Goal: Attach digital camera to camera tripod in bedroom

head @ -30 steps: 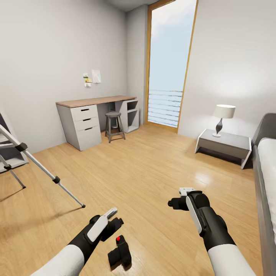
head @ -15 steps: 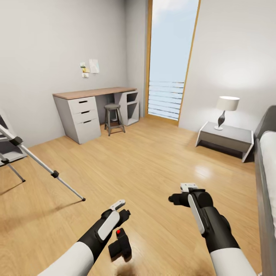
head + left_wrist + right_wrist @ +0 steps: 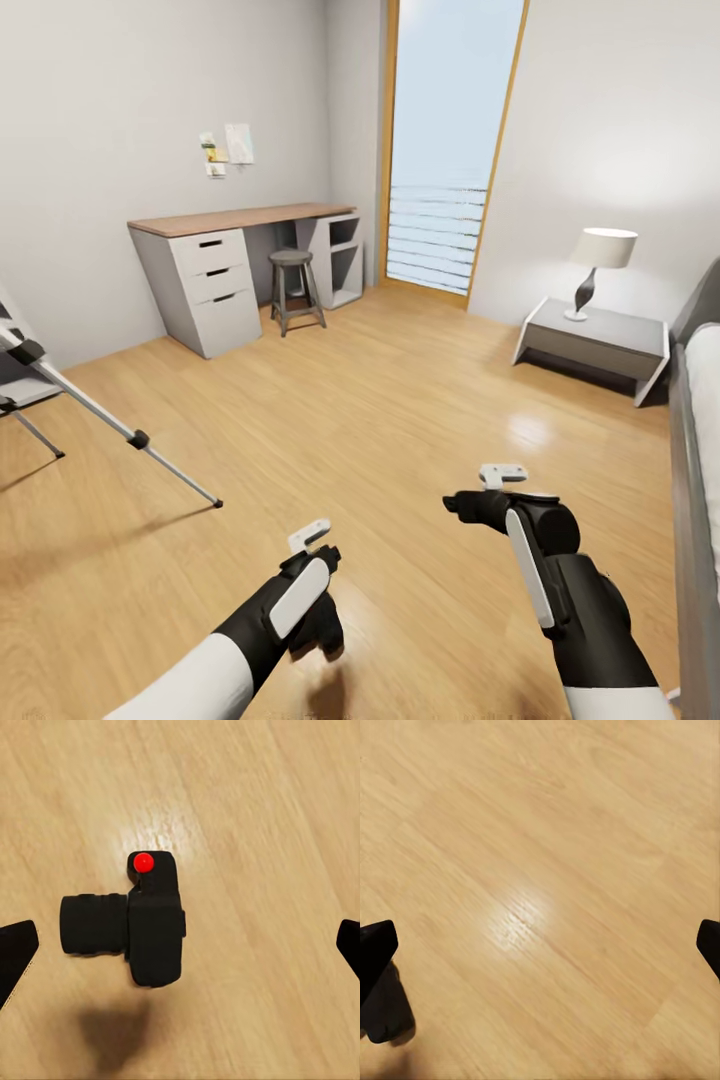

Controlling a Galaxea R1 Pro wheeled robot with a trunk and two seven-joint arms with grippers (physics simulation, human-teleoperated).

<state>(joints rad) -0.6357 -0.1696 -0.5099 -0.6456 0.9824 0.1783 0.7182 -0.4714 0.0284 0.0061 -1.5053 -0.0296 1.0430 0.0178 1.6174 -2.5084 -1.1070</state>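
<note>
In the head view, your whole picture has shifted since a second ago: the desk (image 3: 235, 218), the stool (image 3: 292, 288) and the lamp (image 3: 598, 262) all sit differently in frame, so the camera has moved, not the furniture. What has truly changed is your left arm: its left end effector (image 3: 313, 540) has come forward over the digital camera (image 3: 322, 632), which a moment ago lay plainly beside the wrist and now is mostly hidden under the forearm, with a dark corner peeking out on the floor (image 3: 400, 420). I judge that you are lining up for the pick, which must come before any mounting. The camera tripod (image 3: 100, 412) stands well apart, with one silver leg reaching in from the picture's left side. The right end effector (image 3: 497, 488) hangs over bare planks, holding nothing. The left wrist view gives you what the head view cannot: the digital camera lies on the wood between the two dark fingertips (image 3: 16, 951), which are spread wide and well clear of the body, its lens barrel pointing toward one tip and the red dot (image 3: 143, 862) showing on its hump. The right wrist view shows the right fingertips (image 3: 375, 945) equally spread over floor boards, with a dark object at the picture's corner that I cannot identify.
</note>
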